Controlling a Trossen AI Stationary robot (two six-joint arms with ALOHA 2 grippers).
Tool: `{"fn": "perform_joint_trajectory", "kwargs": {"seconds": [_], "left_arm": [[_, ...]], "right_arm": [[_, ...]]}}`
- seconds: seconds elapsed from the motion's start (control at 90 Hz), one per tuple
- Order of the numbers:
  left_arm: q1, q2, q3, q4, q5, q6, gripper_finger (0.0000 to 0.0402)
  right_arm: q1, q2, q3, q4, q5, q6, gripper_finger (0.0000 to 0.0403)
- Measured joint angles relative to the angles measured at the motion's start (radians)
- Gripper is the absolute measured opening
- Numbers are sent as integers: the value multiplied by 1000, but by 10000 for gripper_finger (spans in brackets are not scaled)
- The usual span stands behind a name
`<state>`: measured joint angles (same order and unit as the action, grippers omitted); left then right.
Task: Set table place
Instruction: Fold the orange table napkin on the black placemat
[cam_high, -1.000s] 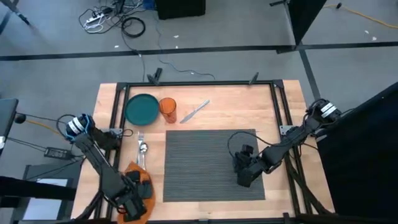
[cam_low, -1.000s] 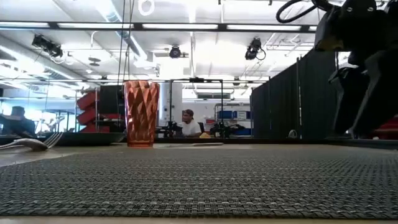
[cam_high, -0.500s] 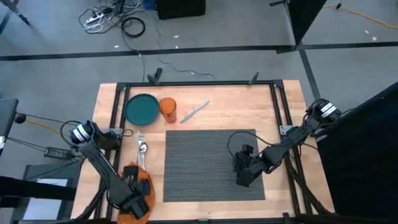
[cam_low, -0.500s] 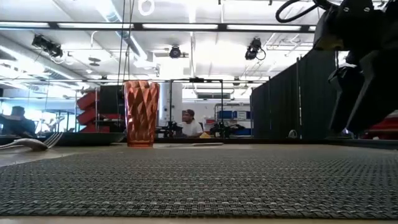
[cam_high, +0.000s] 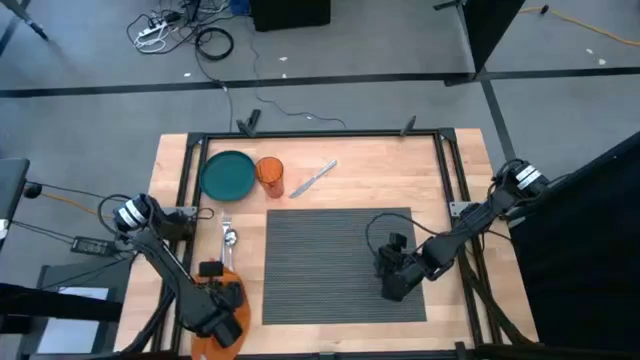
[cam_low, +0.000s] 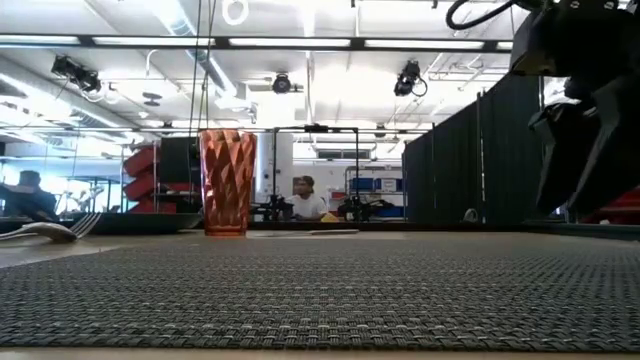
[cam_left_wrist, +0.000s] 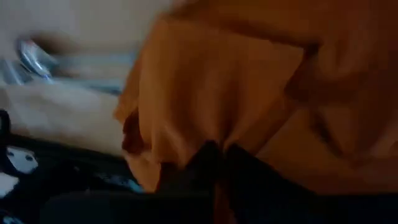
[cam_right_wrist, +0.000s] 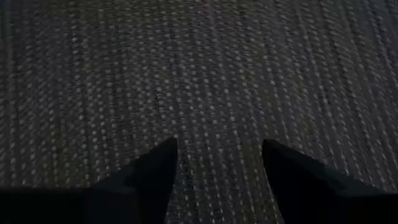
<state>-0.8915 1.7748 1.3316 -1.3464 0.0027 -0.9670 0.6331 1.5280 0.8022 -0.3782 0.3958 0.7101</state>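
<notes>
— Where the placemat (cam_high: 338, 264) is looked for in the high view, what is seen?

— A dark grey rectangle with fine ribbed stripes is found lying flat in the lower middle of the frame, on the light plank table (cam_high: 420, 170). Its long axis is set left to right, and the ribs are run the same way. In the low view the weave (cam_low: 320, 290) is shown as a coarse woven mesh filling the bottom of the frame.

— And the grippers?

— The right gripper (cam_high: 392, 284) is held over the mat's lower right part, its fingers (cam_right_wrist: 149, 177) spread apart with nothing between them. The left gripper (cam_high: 222, 306) is seen at lower left, closed on the orange cloth napkin (cam_left_wrist: 217, 99), whose soft folds are pinched between the fingertips.

— What else is laid out?

— At upper left a round teal plate (cam_high: 228, 174) and a faceted orange tumbler (cam_high: 270, 175) are placed side by side; a knife (cam_high: 314, 179) is laid diagonally beside them, and a fork and spoon (cam_high: 228, 240) below the plate.
</notes>
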Motion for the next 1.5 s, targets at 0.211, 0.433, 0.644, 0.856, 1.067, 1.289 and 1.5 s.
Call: {"fn": "perform_joint_trajectory", "kwargs": {"seconds": [0.211,0.433,0.644,0.856,1.067,1.289,1.5], "left_arm": [[63,0,194,-87,-234,-7,1],[134,-1,411,-230,-487,17,0],[194,-7,598,-227,-588,157,0],[245,-9,762,-191,-711,298,0],[335,-8,725,51,-710,518,0],[439,-6,602,362,-711,697,0],[500,-6,593,413,-712,729,0]], "right_arm": [[1,-73,36,67,0,-89,203],[-24,-89,37,310,46,-303,206],[-57,-106,38,370,48,-373,207],[-73,-193,59,377,16,-470,223],[-72,-352,101,272,11,-492,246],[-65,-328,60,250,12,-313,251],[-53,-142,6,436,121,-230,236]]}}
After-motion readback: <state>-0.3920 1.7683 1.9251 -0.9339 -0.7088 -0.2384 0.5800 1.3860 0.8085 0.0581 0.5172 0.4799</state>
